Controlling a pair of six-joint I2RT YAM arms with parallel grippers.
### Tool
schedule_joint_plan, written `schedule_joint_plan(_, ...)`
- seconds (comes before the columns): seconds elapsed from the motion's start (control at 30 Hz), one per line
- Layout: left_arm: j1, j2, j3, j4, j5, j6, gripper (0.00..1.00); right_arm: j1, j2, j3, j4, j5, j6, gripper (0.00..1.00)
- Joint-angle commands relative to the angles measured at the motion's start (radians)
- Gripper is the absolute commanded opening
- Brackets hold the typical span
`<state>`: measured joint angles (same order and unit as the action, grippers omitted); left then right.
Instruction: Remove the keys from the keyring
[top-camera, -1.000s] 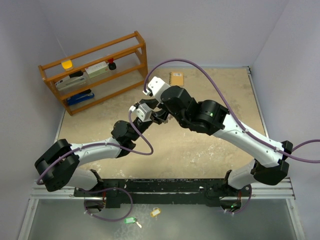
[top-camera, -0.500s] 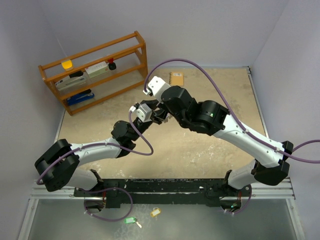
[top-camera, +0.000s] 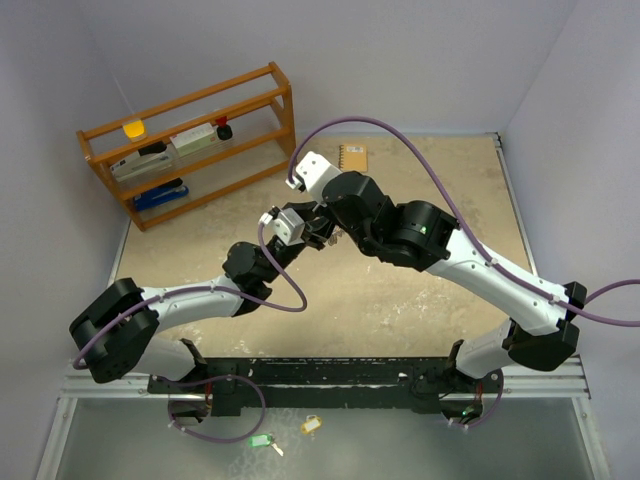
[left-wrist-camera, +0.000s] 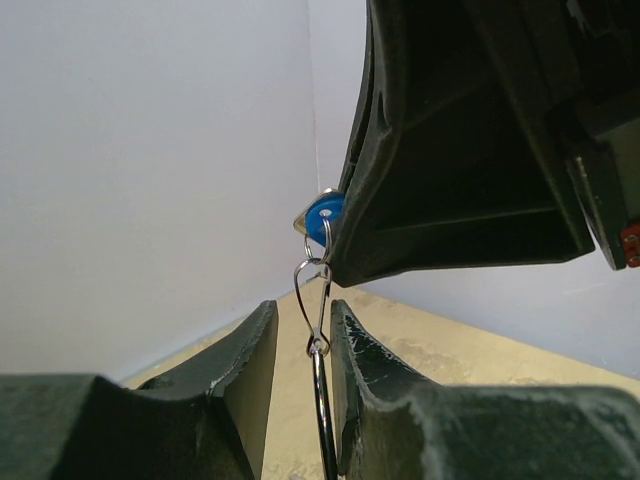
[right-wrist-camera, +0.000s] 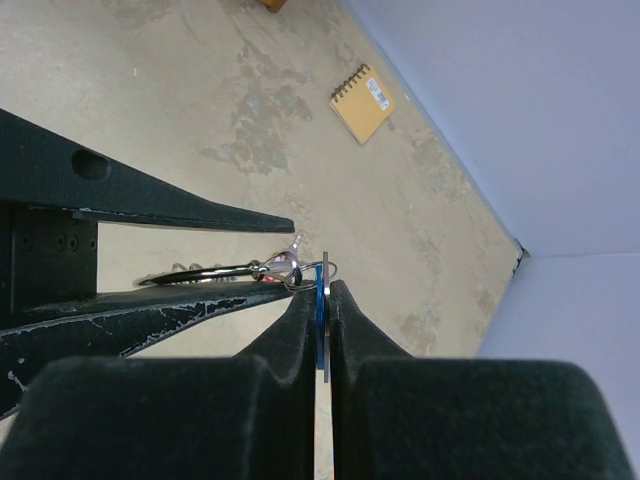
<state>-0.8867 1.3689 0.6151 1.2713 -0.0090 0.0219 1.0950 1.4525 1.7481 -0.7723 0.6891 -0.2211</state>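
Where the two arms met: above the middle of the table (top-camera: 420, 310), wrist to wrist, with their fingertips almost touching.
Right gripper (right-wrist-camera: 322, 300): was closed tight on the blue tag key (right-wrist-camera: 320, 318), whose tag showed edge-on as a thin blue line between the two fingers.
Left gripper (left-wrist-camera: 302, 330): was nearly closed, with only a narrow slot at the tips. The keyring (left-wrist-camera: 320, 400) ran down through that slot and was not pinched yet, as the gripper was still closing.
Link: a small wire loop (left-wrist-camera: 312, 290) joined the blue tag's eyelet to the keyring and looked drawn out between the two grippers.
Direction: from the left gripper the blue tag lay straight ahead, just past its fingertips. From the right gripper the keyring lay off to one side, flat along a left finger.
Long axis: keyring, loop and tag stood in one line, running from one gripper to the other.
Nearer arm: neither, since each was at its own end.
Judgement: freeing the key probably called for working the loop round the wire rather than a plain pull along that line.
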Motion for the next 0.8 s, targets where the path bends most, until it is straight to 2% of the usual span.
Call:
schedule_joint_plan(0.0,-0.008,-0.008,-0.012,0.072,-0.015,0.016,0.24,0.008,-0.035,0.009,0.046,0.02,-0.01,0.0)
schedule_joint_plan(0.13,-0.009,-0.01,-0.015,0.077,-0.016,0.019,0.2,0.008,-0.035,0.009,0.047,0.019,-0.009,0.0)
schedule_joint_plan(0.77,-0.011,-0.006,-0.019,0.116,-0.013,0.018,0.17,0.008,-0.034,0.005,0.043,0.011,-0.006,0.0)
